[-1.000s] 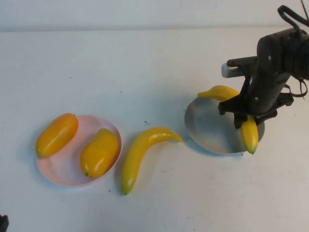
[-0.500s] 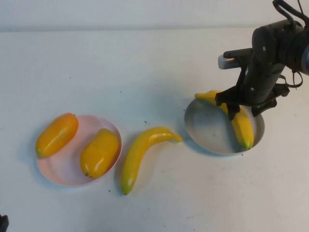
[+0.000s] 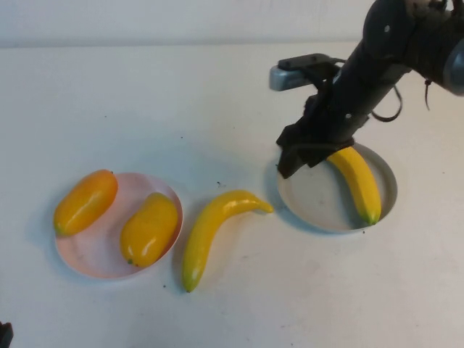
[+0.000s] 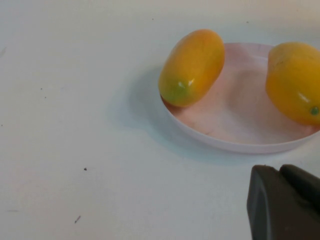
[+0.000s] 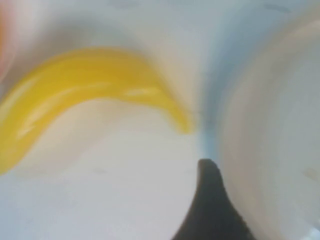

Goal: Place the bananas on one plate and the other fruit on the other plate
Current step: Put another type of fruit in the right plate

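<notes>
Judging from how things lie on the white worktop point(image 3: 217, 94), the sorting is mostly done: the pink plate point(image 3: 94, 264) on the robot's left carries both of the other fruit, the more orange one point(image 3: 85, 201) resting over the plate's far-left rim and the yellower one point(image 3: 148, 228) lying inside near its right rim, while the grey plate point(image 3: 315, 206) on the right holds one banana point(image 3: 357, 183) along its right side. What is left is the second banana point(image 3: 210, 230), which lies on the bare worktop between the two plates, its stem end near the grey plate's left rim and its other end just beside the pink plate. The right tool point(image 3: 293, 154) hovers above the grey plate's left edge, jaws spread and empty, with the loose banana near it, lower and to its left. The left tool point(image 4: 285, 202) sits parked at the near-left corner, shut and empty, near the pink plate.
</notes>
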Motion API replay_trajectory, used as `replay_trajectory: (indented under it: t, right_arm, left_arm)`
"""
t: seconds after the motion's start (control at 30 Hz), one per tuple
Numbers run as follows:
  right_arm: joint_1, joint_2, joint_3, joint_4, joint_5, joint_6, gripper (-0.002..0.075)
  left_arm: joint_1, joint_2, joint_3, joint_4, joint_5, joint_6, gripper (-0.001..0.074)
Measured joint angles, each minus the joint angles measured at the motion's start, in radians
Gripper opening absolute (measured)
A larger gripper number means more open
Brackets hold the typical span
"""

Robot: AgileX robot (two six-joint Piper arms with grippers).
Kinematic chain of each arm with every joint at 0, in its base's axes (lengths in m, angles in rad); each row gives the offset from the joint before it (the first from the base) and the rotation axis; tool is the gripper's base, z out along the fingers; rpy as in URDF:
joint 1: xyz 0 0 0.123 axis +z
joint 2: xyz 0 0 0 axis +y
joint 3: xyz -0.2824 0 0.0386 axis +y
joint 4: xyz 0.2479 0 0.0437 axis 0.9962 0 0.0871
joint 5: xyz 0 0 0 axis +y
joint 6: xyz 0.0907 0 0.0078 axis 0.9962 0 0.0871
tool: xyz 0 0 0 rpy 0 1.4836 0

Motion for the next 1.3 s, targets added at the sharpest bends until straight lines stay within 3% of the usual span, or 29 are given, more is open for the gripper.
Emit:
replay_trajectory:
  t: [0.13, 0.4, 0.6, 0.73, 1.3]
  right_arm:
    - [0.062, 0.0, 0.0, 0.098, 0.002, -0.254, 0.0402]
    - [0.156, 0.0, 0.0, 0.125, -0.115, -0.404, 0.0401]
    - [0.196, 0.001, 0.0, 0.125, -0.125, -0.802, 0.0401]
    - [0.198, 0.003, 0.0, 0.119, -0.162, -0.977, 0.0401]
    - [0.198, 0.12, -0.001, 0.033, -0.236, -1.07, 0.0401]
  left_arm:
    - [0.0, 0.0, 0.0, 0.0, 0.0, 0.0, 0.0001]
    - [0.0, 0.0, 0.0, 0.0, 0.0, 0.0, 0.0001]
    - [0.0, 0.0, 0.0, 0.001, 0.0, 0.0, 0.0001]
    - [0.0, 0.0, 0.0, 0.001, 0.0, 0.0, 0.0001]
    - [0.0, 0.0, 0.0, 0.001, 0.0, 0.0, 0.0001]
